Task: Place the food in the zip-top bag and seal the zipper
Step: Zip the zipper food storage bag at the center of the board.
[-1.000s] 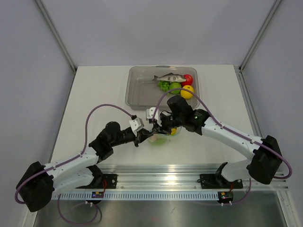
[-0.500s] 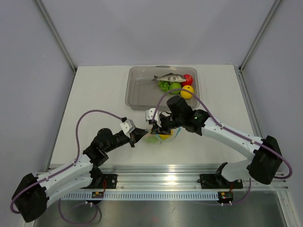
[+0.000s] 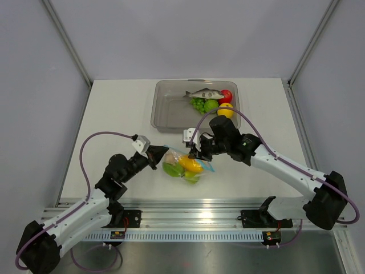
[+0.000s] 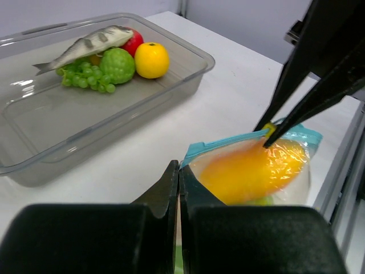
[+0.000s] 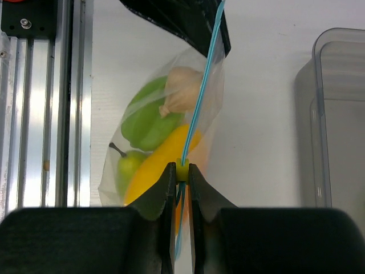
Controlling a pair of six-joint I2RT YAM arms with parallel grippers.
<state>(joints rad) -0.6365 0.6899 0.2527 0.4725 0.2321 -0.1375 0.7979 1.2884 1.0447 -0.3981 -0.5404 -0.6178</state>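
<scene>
Left gripper (image 4: 178, 168) has its jaws together on the bag (image 3: 183, 166) corner where the zipper (image 5: 201, 105) ends. The pinch itself is hidden behind its own fingers and too small to make out from above. Right gripper (image 5: 181, 171) is clamped on the zipper further along, the strip's near run cut off between its fingers; the bag hangs above the worktop (image 3: 114, 125) between the grippers, with food (image 5: 145, 123) inside, blurred by the film. Against a second ago, the left arm has drawn back leftward, and the bag, then bunched under both grippers, is stretched out.
</scene>
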